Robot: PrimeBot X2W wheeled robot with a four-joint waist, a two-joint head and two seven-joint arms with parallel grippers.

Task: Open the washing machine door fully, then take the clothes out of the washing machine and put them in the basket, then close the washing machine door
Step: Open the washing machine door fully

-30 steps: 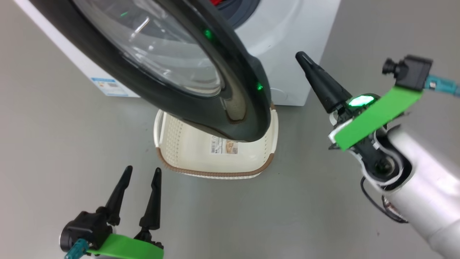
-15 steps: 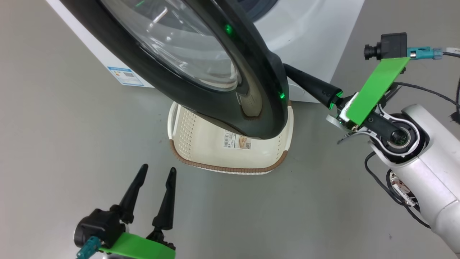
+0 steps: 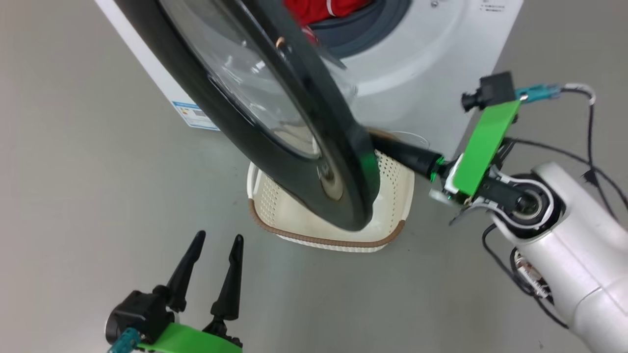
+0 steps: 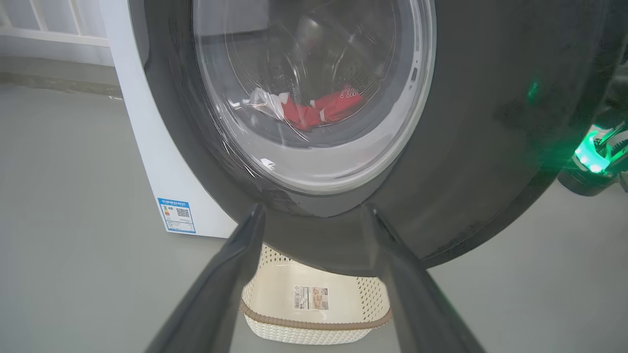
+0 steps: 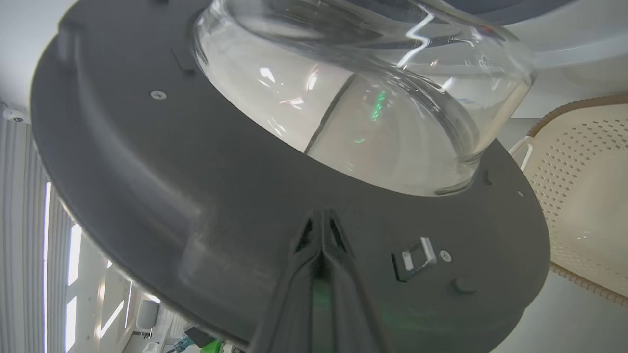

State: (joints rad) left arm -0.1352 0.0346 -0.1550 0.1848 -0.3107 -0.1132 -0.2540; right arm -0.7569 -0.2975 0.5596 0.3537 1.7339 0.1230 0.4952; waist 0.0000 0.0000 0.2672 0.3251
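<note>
Left end effector [image 3: 219, 239] hangs wide open and empty, low at the left, well clear of the action. Centre stage, the washing machine door [image 3: 343, 147] stands partly open over the basket [image 3: 324, 240], with red clothes [image 3: 319, 10] inside the washing machine [image 3: 417, 73]. On the right, the right end effector [image 5: 321, 215], pinched shut on nothing, sits tips-on against the door's inner face. Best bet: push steadily outward, minding the latch [image 5: 414, 257] just beside and the basket beneath.

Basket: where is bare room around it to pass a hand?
Free: the floor left of the basket, up to the side of the washing machine, and the floor between its brown rim and the left claw. Crowded: above the basket, where the washing machine door overhangs it, with the right claw behind the door.
</note>
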